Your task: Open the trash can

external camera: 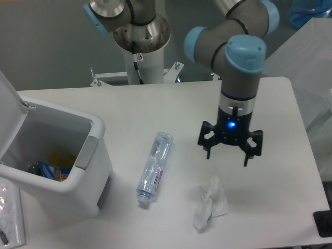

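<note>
Here the large boxy white plastic trash can (57, 181) with rounded corners is sitting at the left edge of the white table (270, 104), well apart from the black two-finger gripper (230, 151), which is hanging over the right half of the table. The can's flat white lid (9, 116) is standing raised at the far left, so the inside is showing, with some coloured wrappers (49, 168) lying at the bottom, and a grey strip (86, 152) is sitting on the rim that is facing the arm. The gripper is pointing down with its fingers spread wide, and it is holding nothing and touching nothing. A blue light is glowing on its body. Between the can and the gripper, a clear crushed plastic bottle (154, 168) is lying on its side on the table. Just below the gripper in the view, a crumpled clear plastic wrapper (209, 203) is lying near the front edge.
</note>
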### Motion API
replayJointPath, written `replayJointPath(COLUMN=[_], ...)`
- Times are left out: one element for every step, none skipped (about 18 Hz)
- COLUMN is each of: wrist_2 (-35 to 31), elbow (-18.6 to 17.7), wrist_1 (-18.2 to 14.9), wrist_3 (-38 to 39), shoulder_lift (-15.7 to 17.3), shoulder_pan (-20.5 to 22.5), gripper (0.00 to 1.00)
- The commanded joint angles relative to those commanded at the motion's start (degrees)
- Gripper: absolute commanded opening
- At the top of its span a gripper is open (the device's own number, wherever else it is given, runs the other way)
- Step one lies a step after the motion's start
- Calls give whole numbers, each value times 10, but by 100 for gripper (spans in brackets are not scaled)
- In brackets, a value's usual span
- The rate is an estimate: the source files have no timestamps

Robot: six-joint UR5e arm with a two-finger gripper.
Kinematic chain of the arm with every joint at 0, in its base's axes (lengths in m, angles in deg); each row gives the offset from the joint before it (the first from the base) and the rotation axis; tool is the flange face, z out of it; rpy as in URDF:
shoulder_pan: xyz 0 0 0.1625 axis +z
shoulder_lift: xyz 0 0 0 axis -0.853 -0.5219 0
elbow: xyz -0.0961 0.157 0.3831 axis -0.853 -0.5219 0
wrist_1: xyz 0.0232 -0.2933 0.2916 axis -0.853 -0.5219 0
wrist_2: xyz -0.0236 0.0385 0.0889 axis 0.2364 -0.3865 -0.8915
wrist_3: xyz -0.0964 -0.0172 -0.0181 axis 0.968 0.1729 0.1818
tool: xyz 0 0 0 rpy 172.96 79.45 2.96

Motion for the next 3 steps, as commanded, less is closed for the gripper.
replayJointPath(wrist_2=[-12, -29, -44], elbow=[-9, -18, -25], wrist_1=[-1, 0, 1], wrist_3=[-18, -26, -30], shoulder_lift=[2, 3, 5], shoulder_pan=[0, -1, -2], gripper=[100, 100, 100])
